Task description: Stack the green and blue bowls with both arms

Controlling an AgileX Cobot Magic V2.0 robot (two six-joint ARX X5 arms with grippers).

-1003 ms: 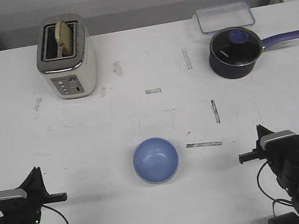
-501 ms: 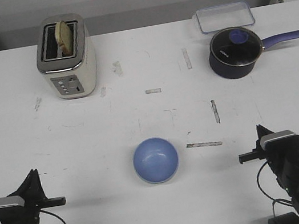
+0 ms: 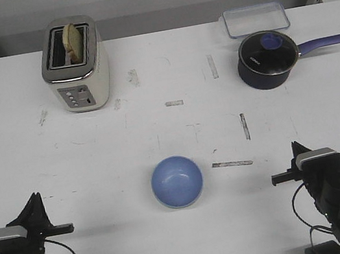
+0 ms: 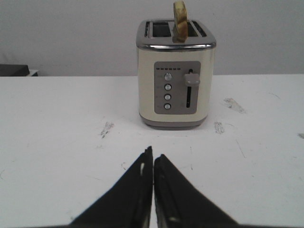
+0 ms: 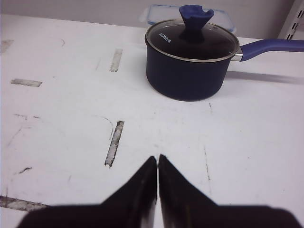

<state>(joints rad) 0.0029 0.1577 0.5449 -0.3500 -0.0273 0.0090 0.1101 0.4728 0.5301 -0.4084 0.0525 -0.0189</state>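
The light blue bowl point(image 3: 177, 181) sits upright on the white table point(image 3: 95, 153), near the front edge at the middle. No green bowl shows apart from it in any view. My left gripper point(image 3: 35, 196) is at the front left corner, well left of the bowl, shut and empty; its fingers meet in the left wrist view point(image 4: 153, 153). My right gripper point(image 3: 294, 144) is at the front right, well right of the bowl, shut and empty; its fingers meet in the right wrist view point(image 5: 157, 157). Neither wrist view shows a bowl.
A cream toaster point(image 3: 75, 65) with a slice in it stands at the back left, ahead of the left gripper point(image 4: 175, 80). A dark blue lidded saucepan point(image 3: 267, 59) stands at the back right point(image 5: 190, 61), with a clear lidded box point(image 3: 255, 18) behind it.
My left arm has drawn back a little toward the front edge of the table. The right arm and the blue bowl have not moved.
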